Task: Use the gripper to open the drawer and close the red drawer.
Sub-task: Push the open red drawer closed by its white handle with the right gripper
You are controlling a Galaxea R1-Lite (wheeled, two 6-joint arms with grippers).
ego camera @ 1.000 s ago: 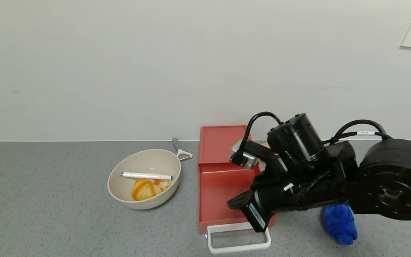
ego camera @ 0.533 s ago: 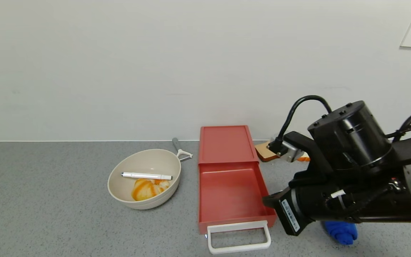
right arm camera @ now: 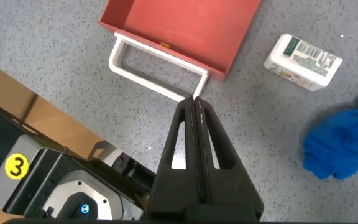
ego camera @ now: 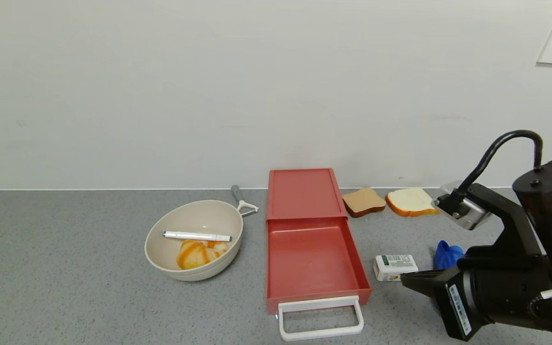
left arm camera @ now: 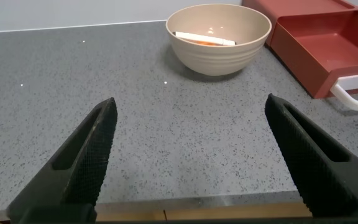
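The right end effector [ego camera: 408, 279] hangs above the bench [ego camera: 65, 287] at the near right, its fingers pressed flat together with nothing between them; in the right wrist view its tip [right arm camera: 196, 115] sits over bare bench just short of the corner of the white handle [right arm camera: 157, 78], not touching it. Just to its left lies the drawer [ego camera: 312, 261], its coral-red tray pulled well out of the case [ego camera: 303, 193] toward the robot, with the handle [ego camera: 320, 318] at the near end. Just beyond the end effector's tip lies a small white box [ego camera: 395, 267] with a green label, beside the tray's right wall, and to the right of that box a crumpled blue cloth [ego camera: 447, 255], partly behind the arm. Farther back, beyond the box and to the right of the case, two bread slices lie side by side near the wall, a brown one [ego camera: 363, 201] and a pale one [ego camera: 411, 201]. Well to the left of the drawer stands a beige bowl [ego camera: 194, 239] holding a white pen [ego camera: 197, 236] and an orange-striped piece [ego camera: 199, 254]; a peeler [ego camera: 242, 200] rests behind its rim. The left end effector [left arm camera: 194, 155] is well above the near edge of the bench, far left of the drawer, its fingers spread wide and empty.
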